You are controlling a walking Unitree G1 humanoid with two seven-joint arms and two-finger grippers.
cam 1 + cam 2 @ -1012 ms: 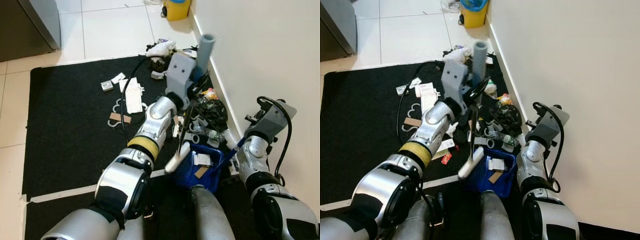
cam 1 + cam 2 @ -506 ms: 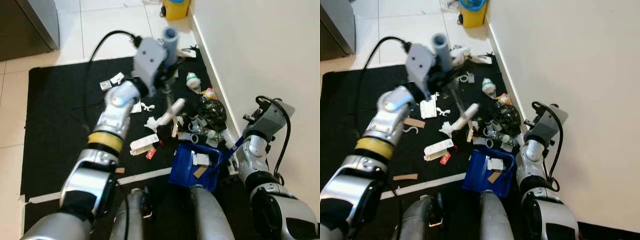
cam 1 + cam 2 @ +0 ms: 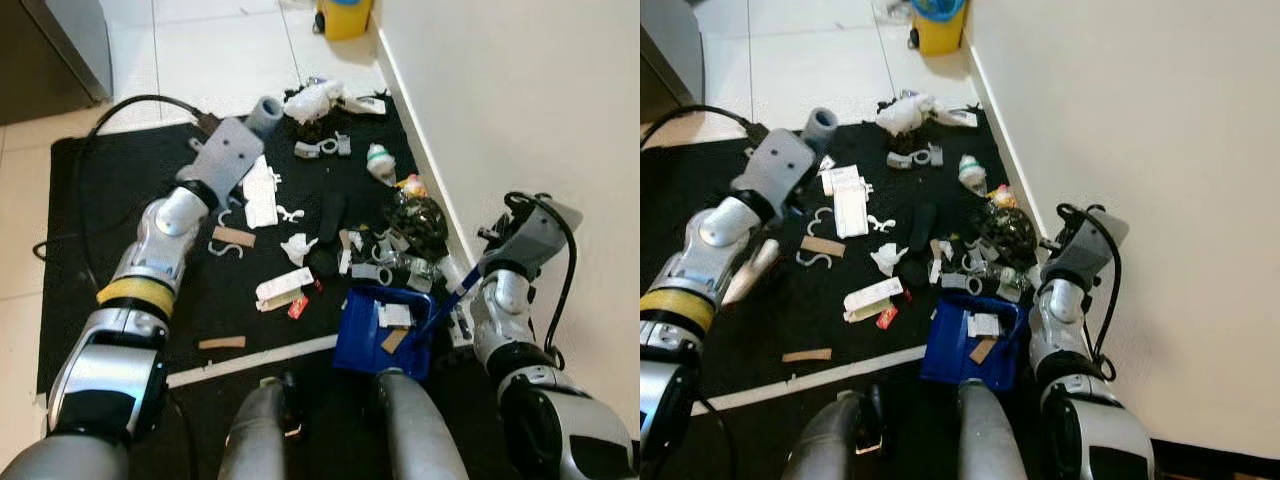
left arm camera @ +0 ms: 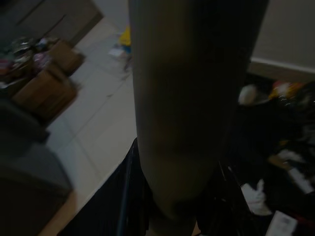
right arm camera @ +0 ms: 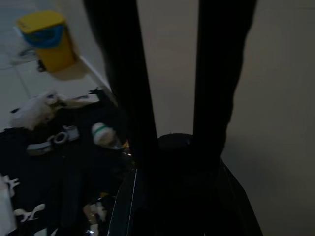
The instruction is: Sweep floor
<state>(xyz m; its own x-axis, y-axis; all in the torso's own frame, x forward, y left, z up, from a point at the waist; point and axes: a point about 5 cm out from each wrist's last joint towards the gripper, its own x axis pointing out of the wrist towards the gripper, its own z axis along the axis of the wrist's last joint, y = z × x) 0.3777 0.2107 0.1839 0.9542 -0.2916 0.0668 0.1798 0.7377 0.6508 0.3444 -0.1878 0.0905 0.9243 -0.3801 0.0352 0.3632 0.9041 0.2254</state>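
My left gripper [image 3: 256,126] is shut on the thick grey handle [image 3: 266,108] of a hand broom, held over the left part of the black mat [image 3: 100,250]. The handle [image 4: 192,98] stands large and close in the left wrist view. The broom's pale end [image 3: 752,268] pokes out under my left forearm. By the wall, my right gripper [image 3: 472,280] is shut on the blue handle of the dustpan [image 3: 385,330], which rests on the mat with paper scraps in it. Litter lies scattered: a white box [image 3: 283,287], a bottle [image 3: 378,160], a black bag [image 3: 420,215].
The white wall [image 3: 520,100] runs along the right. A yellow bin [image 3: 345,15] stands at the far end by the wall. A grey cabinet [image 3: 60,40] stands at far left on the tiles. My two legs [image 3: 415,440] are just behind the dustpan.
My left arm swung the broom from over the pile by the dustpan, forward, then out to the left side of the mat. The right arm and dustpan stayed put.
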